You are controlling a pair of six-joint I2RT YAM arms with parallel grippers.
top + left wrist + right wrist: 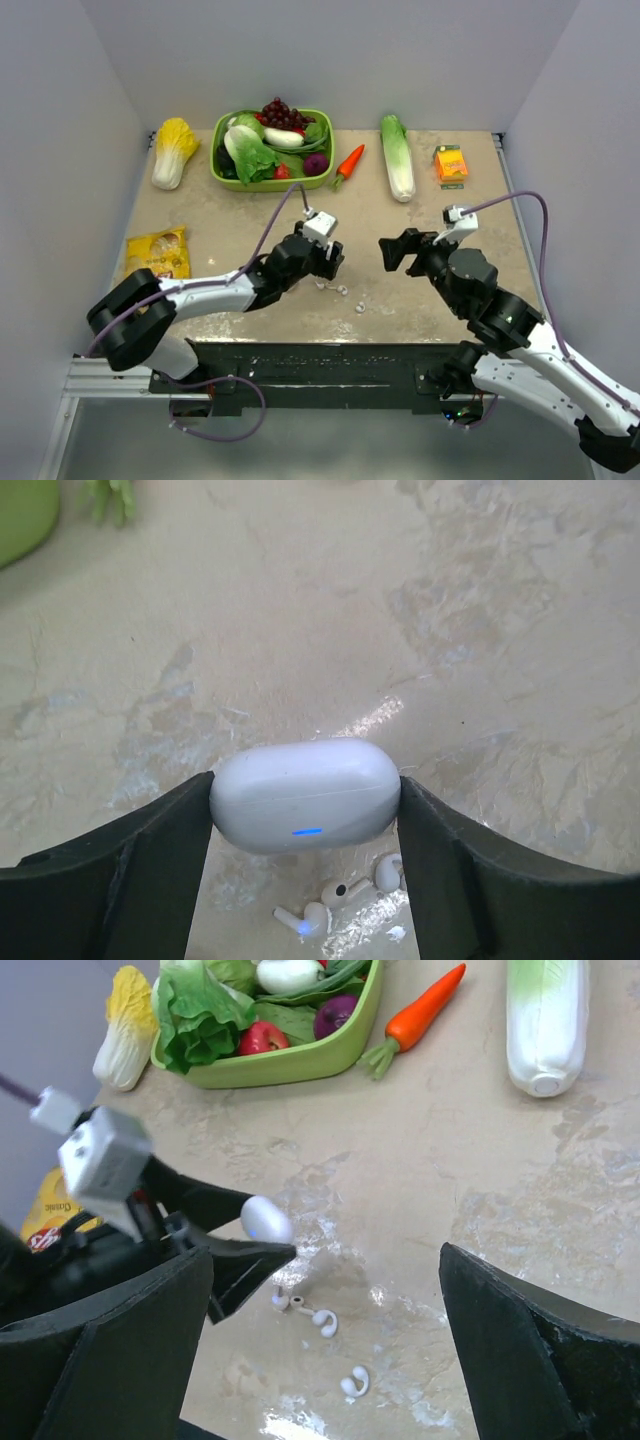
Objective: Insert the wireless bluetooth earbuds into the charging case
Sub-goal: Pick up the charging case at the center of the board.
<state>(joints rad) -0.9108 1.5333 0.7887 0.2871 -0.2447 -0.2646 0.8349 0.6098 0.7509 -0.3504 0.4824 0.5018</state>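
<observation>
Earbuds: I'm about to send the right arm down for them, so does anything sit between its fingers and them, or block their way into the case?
Nothing lies between the open right fingers and the earbuds on the table. The case, clamped in the left fingers, has its lid shut, which blocks insertion.

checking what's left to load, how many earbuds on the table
4: three earbuds side by side by the case in the left fingers, one alone further right. The shut case could hide more.
</observation>
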